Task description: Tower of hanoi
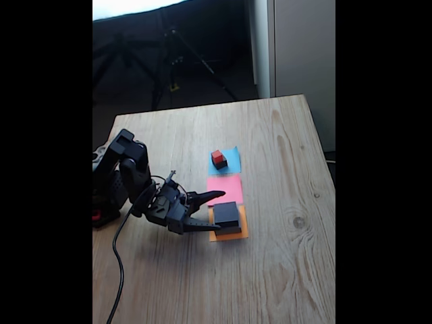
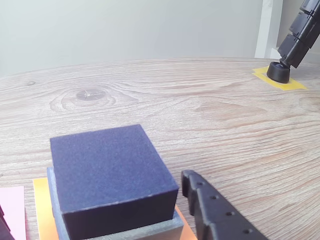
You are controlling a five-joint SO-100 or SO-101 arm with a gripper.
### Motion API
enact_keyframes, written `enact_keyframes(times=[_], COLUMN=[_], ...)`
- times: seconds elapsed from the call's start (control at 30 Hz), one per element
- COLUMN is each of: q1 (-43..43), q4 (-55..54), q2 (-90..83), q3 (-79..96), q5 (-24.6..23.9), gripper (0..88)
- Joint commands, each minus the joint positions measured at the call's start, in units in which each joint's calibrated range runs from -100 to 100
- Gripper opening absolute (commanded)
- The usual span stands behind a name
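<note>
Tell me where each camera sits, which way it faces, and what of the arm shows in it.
Fixed view: raised beyond the table's near end, looking down its length; shows the arm and open gripper beside the medium black block.
Wrist view: low on the gripper, facing across the wooden table; both fingers show in part.
Shared: the medium black block on the grey block.

Black blocky arm (image 1: 128, 177), black cable (image 1: 119, 270), studded finger (image 2: 215, 210), perhaps a red base patch.
</note>
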Motion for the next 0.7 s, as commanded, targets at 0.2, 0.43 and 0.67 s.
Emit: enact_keyframes(times=[0.2, 0.43, 0.67], q1=[-0.25, -0.59, -1.01], q4=[-1.28, -1.20, -1.28], q2=[0.35, 0.66, 0.81], q3=[-0.76, -0.76, -0.86], q5=[0.87, 0.87, 0.87], gripper=[37.3, 31.3, 27.0])
